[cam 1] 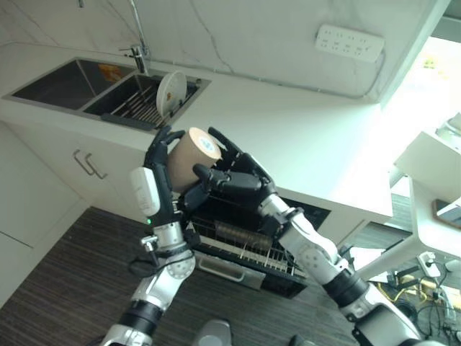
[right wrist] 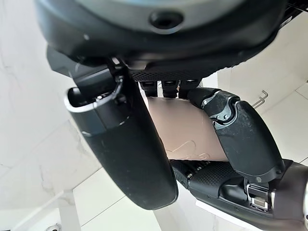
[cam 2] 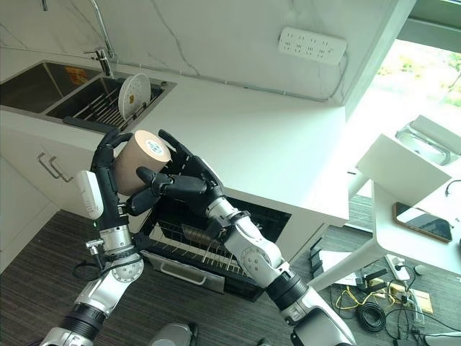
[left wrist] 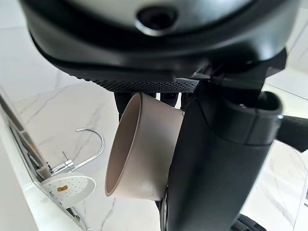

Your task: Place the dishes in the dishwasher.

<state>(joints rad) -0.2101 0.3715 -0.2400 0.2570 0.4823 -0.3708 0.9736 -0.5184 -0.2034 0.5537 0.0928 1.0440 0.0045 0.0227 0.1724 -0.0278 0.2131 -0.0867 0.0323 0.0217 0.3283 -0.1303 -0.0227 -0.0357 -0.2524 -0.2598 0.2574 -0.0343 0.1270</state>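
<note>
A tan, round bowl (cam 1: pixel 193 157) with a pale sticker on its base is held in the air above the open dishwasher rack (cam 1: pixel 241 249). The left hand (cam 1: pixel 160 167) and right hand (cam 1: pixel 232 175) both curl around it. Beyond, a white plate (cam 1: pixel 171 91) stands upright in the sink (cam 1: pixel 108 92).
</note>
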